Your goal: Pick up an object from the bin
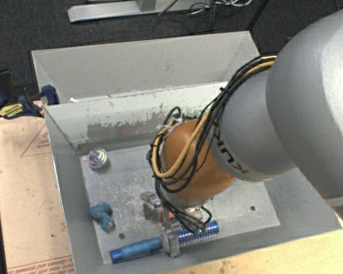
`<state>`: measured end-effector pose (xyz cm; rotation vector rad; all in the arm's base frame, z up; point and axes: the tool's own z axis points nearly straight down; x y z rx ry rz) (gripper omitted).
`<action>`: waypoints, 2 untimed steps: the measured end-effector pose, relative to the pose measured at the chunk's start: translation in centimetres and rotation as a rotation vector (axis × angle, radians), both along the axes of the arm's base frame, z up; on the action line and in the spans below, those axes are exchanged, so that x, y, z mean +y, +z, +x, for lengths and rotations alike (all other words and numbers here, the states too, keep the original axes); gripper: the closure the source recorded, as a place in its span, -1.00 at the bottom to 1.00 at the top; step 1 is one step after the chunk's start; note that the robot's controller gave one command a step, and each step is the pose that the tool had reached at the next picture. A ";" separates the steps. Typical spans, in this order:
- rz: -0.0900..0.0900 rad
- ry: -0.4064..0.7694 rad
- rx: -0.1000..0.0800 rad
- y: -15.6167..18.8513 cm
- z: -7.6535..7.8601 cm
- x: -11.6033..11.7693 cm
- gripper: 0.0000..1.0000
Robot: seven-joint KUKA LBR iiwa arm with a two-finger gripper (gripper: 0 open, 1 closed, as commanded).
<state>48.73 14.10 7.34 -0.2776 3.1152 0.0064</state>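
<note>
As pincer [172, 241] stands at its neck, blue brush [137, 250] lies flat by near wall of bin [70, 179], long axis across view: handle view-left of pincer, bristles view-right. Pincer width & hold: cannot tell. Small blue lump [102, 216] just beyond brush handle.

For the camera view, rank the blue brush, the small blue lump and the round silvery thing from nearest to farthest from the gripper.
1. Blue brush, lying along the view's bottom, right at the gripper.
2. Small blue lump, off to the gripper's left in the view.
3. Round silvery thing, upper left, plainly farthest.
</note>
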 end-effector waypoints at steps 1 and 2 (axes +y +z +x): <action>-0.007 0.029 0.009 2.8 0.5 -6.5 -1.00; -0.005 0.134 0.013 4.1 -0.8 -4.9 -1.00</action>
